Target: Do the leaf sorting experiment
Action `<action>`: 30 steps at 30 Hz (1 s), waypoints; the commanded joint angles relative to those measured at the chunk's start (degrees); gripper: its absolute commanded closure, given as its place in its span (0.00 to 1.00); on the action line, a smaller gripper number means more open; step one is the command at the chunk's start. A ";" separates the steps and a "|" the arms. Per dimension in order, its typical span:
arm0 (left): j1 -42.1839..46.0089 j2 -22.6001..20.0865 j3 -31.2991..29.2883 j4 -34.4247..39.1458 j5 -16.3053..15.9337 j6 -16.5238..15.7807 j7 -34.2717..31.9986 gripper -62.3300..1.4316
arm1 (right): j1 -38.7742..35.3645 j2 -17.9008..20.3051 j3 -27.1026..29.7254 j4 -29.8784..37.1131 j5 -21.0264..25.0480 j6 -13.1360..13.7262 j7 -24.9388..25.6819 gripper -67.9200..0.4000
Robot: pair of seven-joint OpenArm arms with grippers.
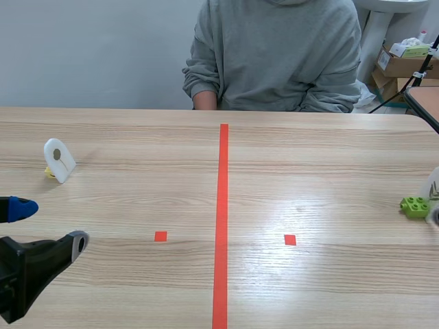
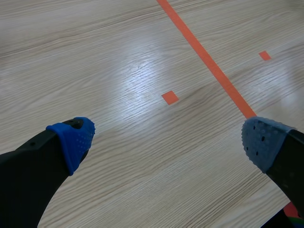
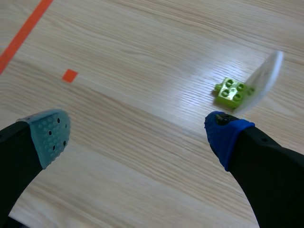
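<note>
A white leaf-shaped piece [image 1: 58, 159] stands upright on a small yellow brick [image 1: 49, 173] at the table's left. My left gripper [image 1: 49, 226] is open, low near the front left corner, a good way in front of that piece. In the left wrist view the left gripper [image 2: 168, 142] has only bare table between its fingers. A green brick [image 1: 415, 206] with a pale translucent leaf piece [image 1: 433, 184] sits at the far right edge. In the right wrist view the green brick [image 3: 231, 92] and its leaf [image 3: 263, 80] lie just ahead of one finger of my open right gripper [image 3: 137, 135].
A person in a grey hoodie [image 1: 274, 55] sits across the table, hands out of sight. Cardboard boxes [image 1: 401, 65] and another table's corner [image 1: 424, 104] are at the back right. An orange-red tape line [image 1: 223, 219] splits the wooden table [image 1: 309, 164].
</note>
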 commanded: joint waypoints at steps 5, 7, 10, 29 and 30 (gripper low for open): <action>0.15 -0.02 -0.35 1.36 -3.58 -3.76 -4.83 0.00 | -3.02 -1.51 0.96 11.04 2.08 0.31 -1.51 0.15; 0.15 -0.04 -0.35 1.36 -3.54 -3.76 -5.77 0.00 | -4.35 -2.08 0.96 14.23 2.56 0.31 -1.73 0.15; 0.15 -0.02 -0.35 1.36 -3.08 -3.76 -6.40 0.00 | -5.64 -2.43 0.85 17.92 4.00 0.31 -2.82 0.15; 0.17 -0.02 -0.35 1.46 -5.70 -5.66 -4.59 0.00 | -5.86 -3.15 -1.09 19.37 5.42 0.31 -5.55 0.15; 0.17 -0.02 -0.35 1.46 -5.68 -5.66 -4.59 0.00 | -5.86 -3.15 -1.11 19.37 5.40 0.31 -5.57 0.15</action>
